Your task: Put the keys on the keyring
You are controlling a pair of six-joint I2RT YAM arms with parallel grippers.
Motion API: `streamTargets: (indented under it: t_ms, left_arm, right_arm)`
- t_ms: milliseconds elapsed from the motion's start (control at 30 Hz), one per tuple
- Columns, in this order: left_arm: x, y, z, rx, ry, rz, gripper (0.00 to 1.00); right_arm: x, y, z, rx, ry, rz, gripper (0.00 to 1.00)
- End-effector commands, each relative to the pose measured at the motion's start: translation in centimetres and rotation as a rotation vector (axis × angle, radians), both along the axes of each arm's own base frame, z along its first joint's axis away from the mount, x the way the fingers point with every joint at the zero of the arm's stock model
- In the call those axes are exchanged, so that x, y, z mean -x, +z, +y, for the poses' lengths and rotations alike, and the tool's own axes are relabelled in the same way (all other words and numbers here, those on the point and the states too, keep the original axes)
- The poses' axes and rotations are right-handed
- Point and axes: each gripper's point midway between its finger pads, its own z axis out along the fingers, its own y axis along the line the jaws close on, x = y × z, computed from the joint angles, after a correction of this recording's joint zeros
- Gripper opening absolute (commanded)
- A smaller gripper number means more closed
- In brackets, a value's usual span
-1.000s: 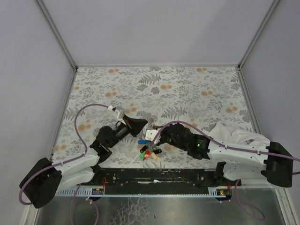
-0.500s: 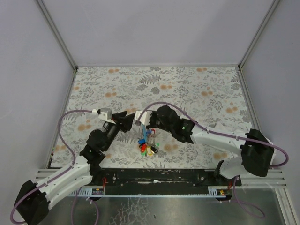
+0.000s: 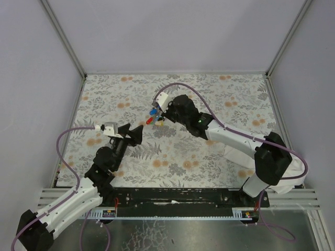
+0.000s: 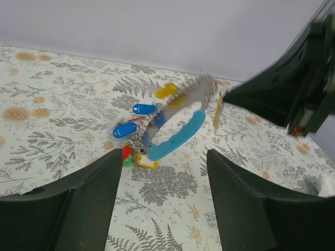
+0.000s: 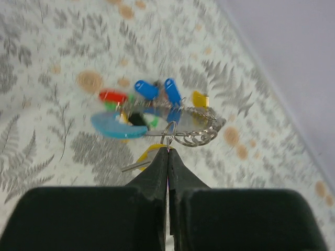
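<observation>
The keys [image 3: 154, 116] hang in a bunch from my right gripper [image 3: 163, 112] above the middle of the table. In the right wrist view that gripper [image 5: 168, 148] is shut on a thin metal keyring [image 5: 169, 132]. Blue [image 5: 147, 89], red [image 5: 112, 96] and yellow [image 5: 199, 98] key heads and a curved blue strap [image 5: 118, 126] hang beyond it. A yellow-headed key [image 5: 142, 158] shows just under the fingertips. My left gripper [image 3: 137, 130] is open, short of the bunch and apart from it. The left wrist view shows the strap [image 4: 178, 134] ahead of its open jaws [image 4: 163, 178].
The table has a floral-patterned cloth [image 3: 220, 99] and is walled on three sides. The purple cable [image 3: 193, 91] of the right arm arcs over the middle. The right arm's dark wrist [image 4: 293, 83] fills the upper right of the left wrist view.
My right gripper has carried the key bunch from near the front edge up toward the table's middle. My left gripper has opened, let go and drawn back to the left.
</observation>
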Motion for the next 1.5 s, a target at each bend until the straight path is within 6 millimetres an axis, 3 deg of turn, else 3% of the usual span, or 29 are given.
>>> streamTargets:
  t_ms: [0, 133, 333, 533, 667, 800, 1000, 1133, 1167, 1267, 1467]
  left_arm:
    - [-0.1, 0.0, 0.5, 0.013, 0.026, -0.005, 0.66]
    - [0.0, 0.1, -0.3, 0.030, -0.017, 0.004, 0.67]
    - [0.4, 0.0, -1.9, 0.080, -0.099, 0.039, 0.70]
    - [1.2, 0.0, -2.6, 0.133, -0.148, 0.100, 0.81]
    - [1.8, -0.4, -2.5, 0.155, -0.153, 0.137, 0.87]
    - [2.2, -1.0, -2.1, 0.188, -0.138, 0.180, 0.93]
    - [2.1, -0.7, 0.1, 0.238, -0.015, 0.255, 0.98]
    - [2.1, -0.6, 1.3, 0.260, 0.057, 0.298, 0.99]
    - [2.1, -0.5, 1.5, 0.270, 0.075, 0.312, 1.00]
    - [2.5, 0.2, 2.5, 0.298, 0.125, 0.352, 1.00]
    - [4.0, 4.9, 4.9, 0.285, 0.177, 0.323, 1.00]
  right_arm:
    - [2.3, -3.6, -3.2, -0.048, -0.089, 0.180, 0.00]
    - [5.2, -8.3, -6.2, -0.034, -0.155, 0.337, 0.00]
    - [8.6, -12.2, -9.8, -0.046, -0.252, 0.520, 0.00]
    - [12.1, -16.5, -11.2, -0.059, -0.273, 0.673, 0.03]
    - [12.6, -17.0, -11.5, -0.132, -0.285, 0.673, 0.12]
    - [11.9, -15.9, -12.0, -0.156, -0.314, 0.626, 0.17]
    - [10.7, -12.1, -13.9, -0.238, -0.380, 0.481, 0.43]
    - [10.4, -8.9, -16.4, -0.294, -0.452, 0.359, 0.58]
    - [10.4, -8.1, -17.3, -0.308, -0.479, 0.326, 0.64]
    - [10.9, -4.9, -19.7, -0.351, -0.521, 0.232, 0.99]
    - [12.9, 2.3, -24.2, -0.525, -0.589, 0.073, 0.99]
